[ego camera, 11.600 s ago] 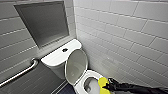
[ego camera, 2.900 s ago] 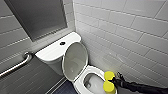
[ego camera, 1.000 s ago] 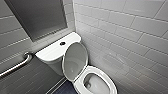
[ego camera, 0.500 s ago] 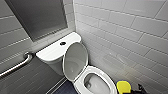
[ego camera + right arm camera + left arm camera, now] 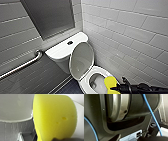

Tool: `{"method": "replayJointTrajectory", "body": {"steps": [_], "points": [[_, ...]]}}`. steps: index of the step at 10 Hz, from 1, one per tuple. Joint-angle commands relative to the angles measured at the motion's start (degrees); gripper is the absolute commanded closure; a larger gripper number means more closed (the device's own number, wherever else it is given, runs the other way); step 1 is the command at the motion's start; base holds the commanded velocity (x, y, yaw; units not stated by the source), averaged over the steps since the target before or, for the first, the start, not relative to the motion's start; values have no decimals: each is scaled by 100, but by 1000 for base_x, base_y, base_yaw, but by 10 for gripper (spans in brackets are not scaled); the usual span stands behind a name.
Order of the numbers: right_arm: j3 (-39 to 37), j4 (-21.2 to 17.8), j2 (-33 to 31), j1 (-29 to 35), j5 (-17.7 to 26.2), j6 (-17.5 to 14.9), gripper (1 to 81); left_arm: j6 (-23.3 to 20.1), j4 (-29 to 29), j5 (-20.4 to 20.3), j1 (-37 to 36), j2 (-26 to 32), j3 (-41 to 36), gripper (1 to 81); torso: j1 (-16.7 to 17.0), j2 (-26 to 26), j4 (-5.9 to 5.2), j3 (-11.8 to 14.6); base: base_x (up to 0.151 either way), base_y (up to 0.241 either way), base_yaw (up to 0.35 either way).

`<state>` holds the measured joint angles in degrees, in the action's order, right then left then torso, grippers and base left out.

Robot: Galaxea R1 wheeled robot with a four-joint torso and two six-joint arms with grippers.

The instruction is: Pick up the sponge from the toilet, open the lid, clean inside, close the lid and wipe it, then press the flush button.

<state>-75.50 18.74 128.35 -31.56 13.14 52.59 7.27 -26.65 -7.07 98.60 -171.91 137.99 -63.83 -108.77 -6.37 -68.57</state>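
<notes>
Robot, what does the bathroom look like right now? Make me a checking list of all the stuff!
Surface: white tank top of the toilet, with the flush button in its middle.
Job's things: the lid stands up, leaning towards the tank; the sponge is at the bowl's rim, but I cannot tell if it is touching.
Clutter: nothing seen.
Grippers: right gripper holds the sponge.
Cables: blue cables run across the robot's dark parts in the left wrist view.
Surroundings: white tiled wall, grey recessed panel, metal grab bar, dark floor.
</notes>
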Motion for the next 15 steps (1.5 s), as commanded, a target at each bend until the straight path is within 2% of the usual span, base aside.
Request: {"method": "replayJointTrajectory", "body": {"steps": [1, 3, 4, 5, 10, 12, 15], "points": [[-402, 77, 569, 996, 689, 49, 811, -50, -69, 417, 234, -19, -114, 10, -2, 0, 5, 0, 0, 0, 0], [-983, 34, 1292, 1296, 769, 120, 811, -41, -60, 417, 226, -28, -114, 10, -2, 0, 0, -2, 0, 0, 0], [-1467, -54, 1740, 1375, 795, 401, 811, -41, -60, 435, 217, -28, -114, 10, -2, 0, 0, -2, 0, 0, 0], [-1789, -63, 2122, 1437, 795, 549, 811, -41, -51, 435, 226, -10, -113, 10, 0, 0, 0, -2, 0, 0, 0], [-2924, -2, 3662, 1332, 681, 576, 811, -32, -7, 452, 226, 25, -105, 10, -2, 0, 0, -2, 0, 0, 0], [-3435, 7, 4166, 1113, 663, 568, 811, -23, 2, 452, 235, 51, -105, 10, -2, 0, 0, -2, 0, 0, 0], [-4830, 68, 4788, 278, 6, 498, 811, -23, 2, 426, 331, 86, -88, 10, -2, 0, 0, -2, 0, 0, 0]]}}
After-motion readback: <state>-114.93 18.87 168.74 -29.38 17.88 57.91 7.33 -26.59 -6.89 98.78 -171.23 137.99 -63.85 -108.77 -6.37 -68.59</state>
